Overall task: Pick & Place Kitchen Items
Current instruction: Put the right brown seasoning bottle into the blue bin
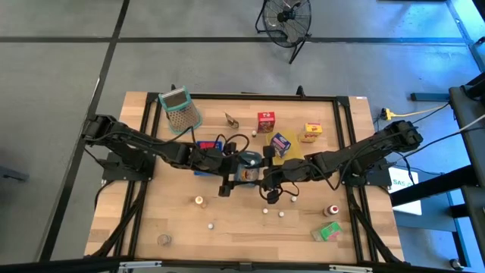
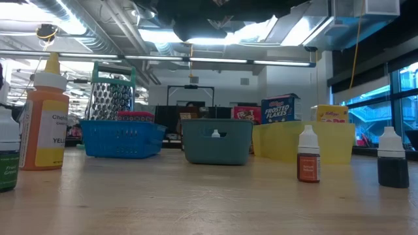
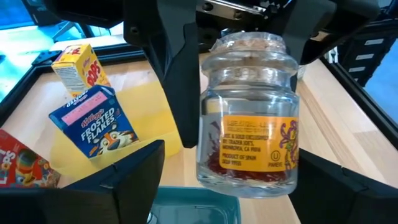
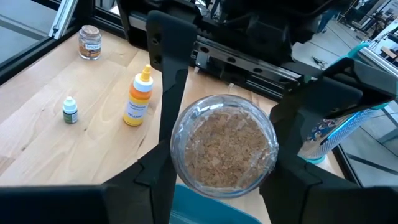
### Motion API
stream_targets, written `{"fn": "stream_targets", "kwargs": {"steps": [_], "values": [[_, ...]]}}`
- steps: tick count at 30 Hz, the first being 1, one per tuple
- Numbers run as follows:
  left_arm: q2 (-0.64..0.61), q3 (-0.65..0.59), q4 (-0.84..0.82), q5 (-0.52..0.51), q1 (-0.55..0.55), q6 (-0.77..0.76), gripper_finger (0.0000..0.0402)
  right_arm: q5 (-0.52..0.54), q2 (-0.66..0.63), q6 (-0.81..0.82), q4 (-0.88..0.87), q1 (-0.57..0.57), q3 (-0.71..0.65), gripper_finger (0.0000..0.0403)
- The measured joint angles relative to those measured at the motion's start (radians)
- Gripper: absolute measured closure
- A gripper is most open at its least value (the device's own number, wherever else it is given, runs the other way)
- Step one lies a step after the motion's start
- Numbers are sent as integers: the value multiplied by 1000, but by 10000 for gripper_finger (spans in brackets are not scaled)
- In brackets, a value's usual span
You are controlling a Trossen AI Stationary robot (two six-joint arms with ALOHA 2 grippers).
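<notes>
Hanging tilted over the grey-blue tray (image 3: 193, 208) at mid-table, the glass jar (image 3: 249, 118) is being clamped from the right by the right gripper (image 4: 221, 149). From the left, it is being flanked, untouched, by the left gripper (image 3: 236, 186), whose fingers (image 3: 130, 174) are being closed.

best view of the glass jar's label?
Left wrist view: the glass jar faces it side-on, orange label readable. Right wrist view shows only its cork top; high view hides it among the grippers; low view misses it.

"Frosted Flakes" (Kellogg's) stands on the blue carton (image 3: 93, 124), "Pops" on the yellow carton (image 3: 78, 65).
</notes>
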Motion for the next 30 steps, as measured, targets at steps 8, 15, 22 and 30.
{"fn": "stream_targets", "kwargs": {"steps": [8, 15, 22, 30], "values": [[0, -1, 2, 16, 0, 0, 166, 4, 0, 12, 1, -3, 0, 215], [0, -1, -3, 15, 0, -1, 215, 2, 0, 44, 1, -15, 0, 172], [0, -1, -7, 11, 1, 0, 213, -1, 0, 45, -2, -16, 0, 191], [0, -1, -9, 16, 1, -2, 215, -32, 0, 45, -1, -17, 0, 191]]}}
